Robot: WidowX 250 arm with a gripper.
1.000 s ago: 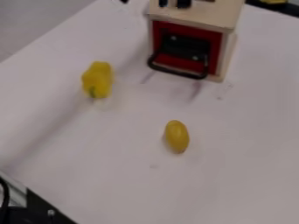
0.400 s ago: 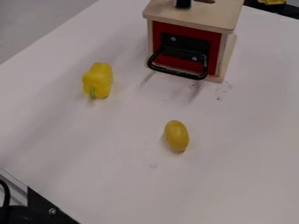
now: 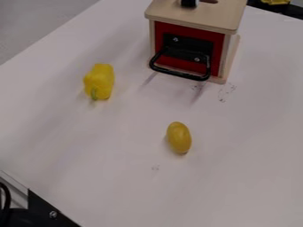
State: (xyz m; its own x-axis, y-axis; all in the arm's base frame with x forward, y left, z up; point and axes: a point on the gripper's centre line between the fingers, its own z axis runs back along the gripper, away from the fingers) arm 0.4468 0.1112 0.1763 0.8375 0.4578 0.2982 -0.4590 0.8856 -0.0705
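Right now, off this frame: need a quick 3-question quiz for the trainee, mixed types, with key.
1. Multiple choice. The wooden box has a black bar handle on its front panel. What colour is that panel?
A) Blue
B) Red
C) Green

2. True or false. The yellow bell pepper and the yellow oval object lie apart on the white tabletop.

3. Short answer. Of those two yellow things, which lies nearer the bottom edge of the picture?

Key: 1. B; 2. True; 3. The yellow oval object.
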